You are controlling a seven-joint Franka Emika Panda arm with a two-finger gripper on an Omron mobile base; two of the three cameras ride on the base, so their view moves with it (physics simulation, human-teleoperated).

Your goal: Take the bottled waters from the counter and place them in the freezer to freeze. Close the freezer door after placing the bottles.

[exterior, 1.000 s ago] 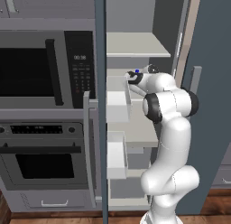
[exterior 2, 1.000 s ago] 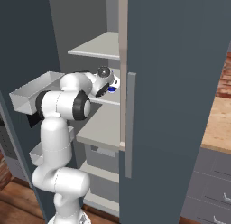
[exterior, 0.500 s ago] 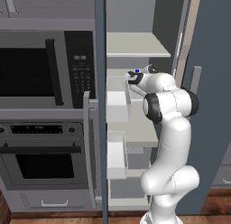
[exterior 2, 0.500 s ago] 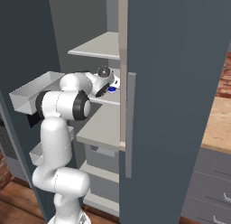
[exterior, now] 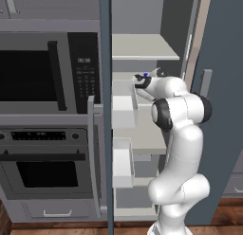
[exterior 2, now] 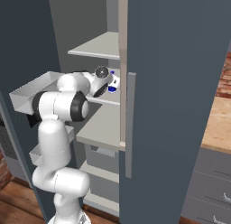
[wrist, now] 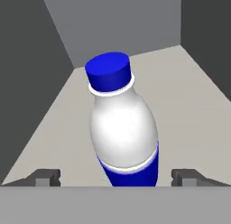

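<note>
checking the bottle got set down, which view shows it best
The hand view: the bottle stands on the shelf between the open tool's tips. Both base views give just a blue speck behind the wrist.

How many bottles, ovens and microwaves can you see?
Bottle: 1
Oven: 1
Microwave: 1
Total: 3

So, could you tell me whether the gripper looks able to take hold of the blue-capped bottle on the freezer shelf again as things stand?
Probably yes: the gripper is open, its fingertips stand either side of the bottle, and nothing lies between them on the shelf.
</note>
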